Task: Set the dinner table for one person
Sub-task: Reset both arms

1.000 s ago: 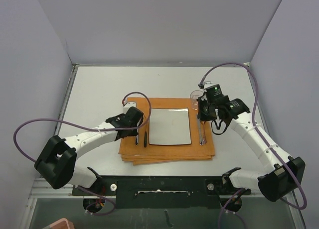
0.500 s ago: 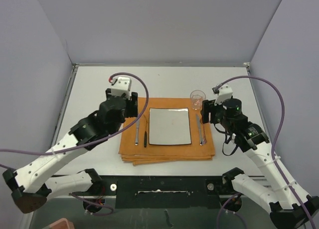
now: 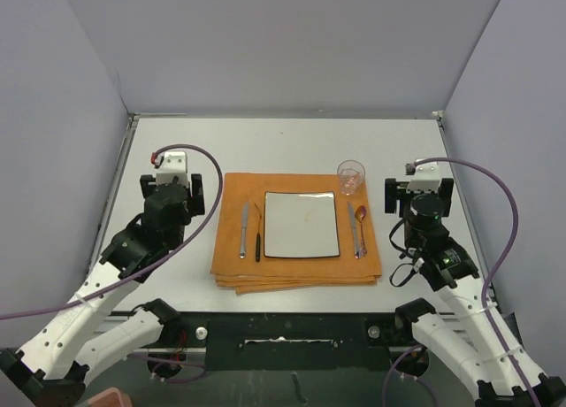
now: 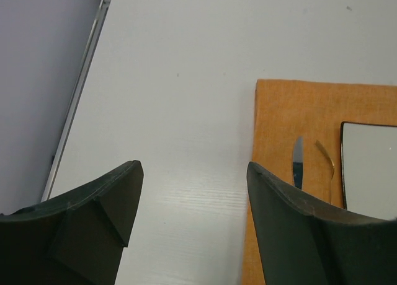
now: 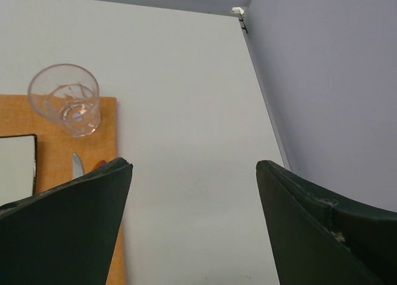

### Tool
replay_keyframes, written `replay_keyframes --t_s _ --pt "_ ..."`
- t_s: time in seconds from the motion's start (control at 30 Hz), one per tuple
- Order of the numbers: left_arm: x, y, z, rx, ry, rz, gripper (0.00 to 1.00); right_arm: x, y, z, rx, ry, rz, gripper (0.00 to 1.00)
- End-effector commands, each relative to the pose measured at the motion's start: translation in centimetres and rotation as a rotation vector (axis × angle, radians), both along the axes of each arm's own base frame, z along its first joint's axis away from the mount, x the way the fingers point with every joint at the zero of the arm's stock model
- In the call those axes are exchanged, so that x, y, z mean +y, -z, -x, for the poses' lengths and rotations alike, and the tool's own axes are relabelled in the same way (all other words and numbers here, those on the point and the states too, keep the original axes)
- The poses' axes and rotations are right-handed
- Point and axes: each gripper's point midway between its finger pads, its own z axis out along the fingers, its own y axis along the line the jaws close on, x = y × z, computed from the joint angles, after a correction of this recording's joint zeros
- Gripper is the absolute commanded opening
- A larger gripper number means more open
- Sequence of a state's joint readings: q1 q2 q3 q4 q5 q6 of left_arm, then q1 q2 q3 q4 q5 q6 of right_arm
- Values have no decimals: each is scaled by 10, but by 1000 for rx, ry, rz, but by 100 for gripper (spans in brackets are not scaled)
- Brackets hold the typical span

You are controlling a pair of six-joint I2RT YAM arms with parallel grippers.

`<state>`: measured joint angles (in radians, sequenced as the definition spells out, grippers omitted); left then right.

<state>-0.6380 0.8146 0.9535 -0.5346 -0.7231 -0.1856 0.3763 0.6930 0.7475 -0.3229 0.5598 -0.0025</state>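
Note:
On the white dinner table [image 3: 292, 146] lies an orange folded cloth [image 3: 296, 267] with a square white plate [image 3: 302, 224] in its middle. A knife [image 3: 243, 228] and a dark fork [image 3: 257, 236] lie left of the plate. Another utensil [image 3: 353, 226] and a reddish spoon [image 3: 361, 218] lie right of it. A clear glass [image 3: 350, 177] stands at the cloth's far right corner. My left gripper [image 4: 192, 173] hangs open and empty over bare table left of the cloth [image 4: 291, 124]. My right gripper [image 5: 193, 167] is open and empty right of the glass [image 5: 65, 99].
Grey walls enclose the table on the left, far and right sides. A metal rail [image 3: 119, 186] runs along the left edge. Purple cables [image 3: 217, 172] loop off both wrists. Both arm bases stand on the black bar [image 3: 283, 332] at the near edge.
Both arms have drawn back from the cloth, the left one leftward and the right one rightward. Both grippers have opened, and the cutlery now lies uncovered beside the plate.

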Motion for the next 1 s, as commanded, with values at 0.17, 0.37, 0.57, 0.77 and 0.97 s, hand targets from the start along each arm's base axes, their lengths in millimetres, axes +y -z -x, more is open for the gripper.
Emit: replay_keyframes --t_s 0.17,0.37,0.57,0.77,0.97 --pt "-7 29 -3 -133 115 3 66 39 32 3 -8 -285 7 86" --pt "-2 18 -8 -255 156 -78 69 67 11 -11 -73 -415 -60 99" --pt "16 13 -26 -289 131 -75 71 54 -10 -37 -179 -332 -35 98" --pt "36 25 -39 -317 112 -25 98 35 1 -42 -210 -237 15 98" --pt "52 38 -43 -306 65 32 98 12 41 -38 -104 -124 -109 98"
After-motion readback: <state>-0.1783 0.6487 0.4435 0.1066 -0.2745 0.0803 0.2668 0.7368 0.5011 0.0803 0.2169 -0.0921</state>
